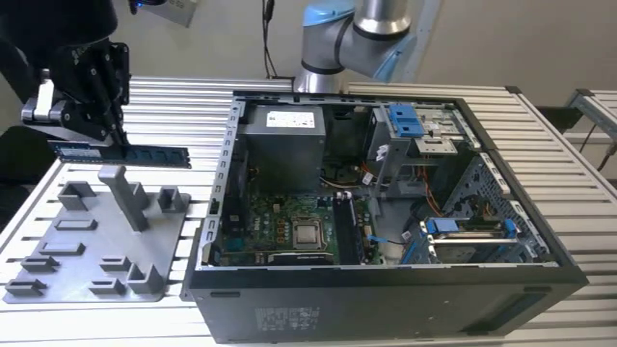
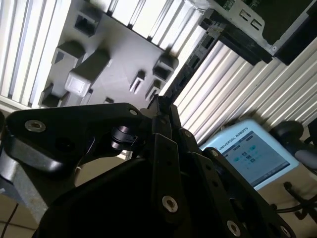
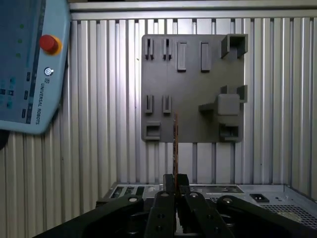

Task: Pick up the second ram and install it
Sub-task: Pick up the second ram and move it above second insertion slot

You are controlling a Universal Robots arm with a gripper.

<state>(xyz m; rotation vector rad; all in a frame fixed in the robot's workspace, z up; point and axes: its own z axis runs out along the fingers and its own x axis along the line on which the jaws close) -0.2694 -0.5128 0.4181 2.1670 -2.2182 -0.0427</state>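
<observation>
Where the second ram hangs, exterior view: the second ram [image 1: 154,156], a slim, flat, dark blue circuit-board strip, lies level in the air above the grey plastic tray [image 1: 106,249]. It is over the slatted aluminium table [image 1: 183,108], near its edge at the exterior view's left and well apart from the open black computer case [image 1: 386,303].
Gripper, exterior view: the black two-fingered gripper [image 1: 113,139] is clenched on the strip's flat faces about mid-length, and both ends jut free.
Second wrist view: the gripper [image 2: 161,106] narrows to a point on the ram, which shows as a dark strip lined with chips. The tray [image 2: 106,59] lies beyond, with a pale blue teach pendant [image 2: 247,153] nearby.
First wrist view: the ram [image 3: 175,141] shows as a thin line running out from the gripper [image 3: 176,179], with the tray [image 3: 193,74] beyond it.
Handling: likely light, stiff and thin, but fragile. It could crack if levered, and its contact edge is best left untouched.
Hold: the flat faces at mid-length look the sound place to grip, and the balance seems even.
</observation>
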